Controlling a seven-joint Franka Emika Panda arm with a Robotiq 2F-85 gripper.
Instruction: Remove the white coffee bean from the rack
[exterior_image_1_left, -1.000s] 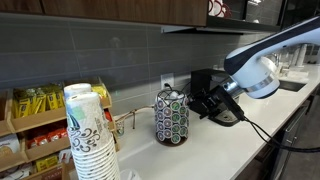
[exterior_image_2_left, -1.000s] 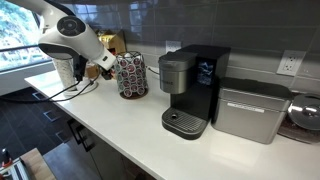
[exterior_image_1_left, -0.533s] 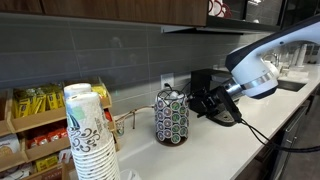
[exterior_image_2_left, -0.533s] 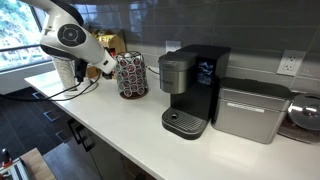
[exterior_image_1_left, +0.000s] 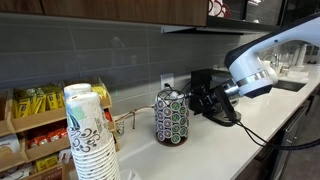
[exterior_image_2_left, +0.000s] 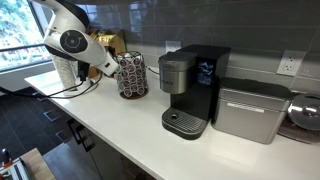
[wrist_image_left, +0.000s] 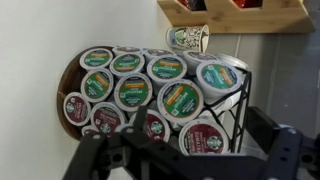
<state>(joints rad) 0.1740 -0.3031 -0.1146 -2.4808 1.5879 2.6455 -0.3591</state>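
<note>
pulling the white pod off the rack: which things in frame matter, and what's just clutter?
Job:
- rack, full of pods
- gripper, open, close beside the rack
- white pod: cannot pick it out for sure in these views

Clutter:
- paper cup stack
- shelf of yellow packets
- coffee machine
- grey box next to it

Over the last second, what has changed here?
The gripper has edged closer to the rack, open and holding nothing. The rack, the coffee maker and the cup stack have not moved.
</note>
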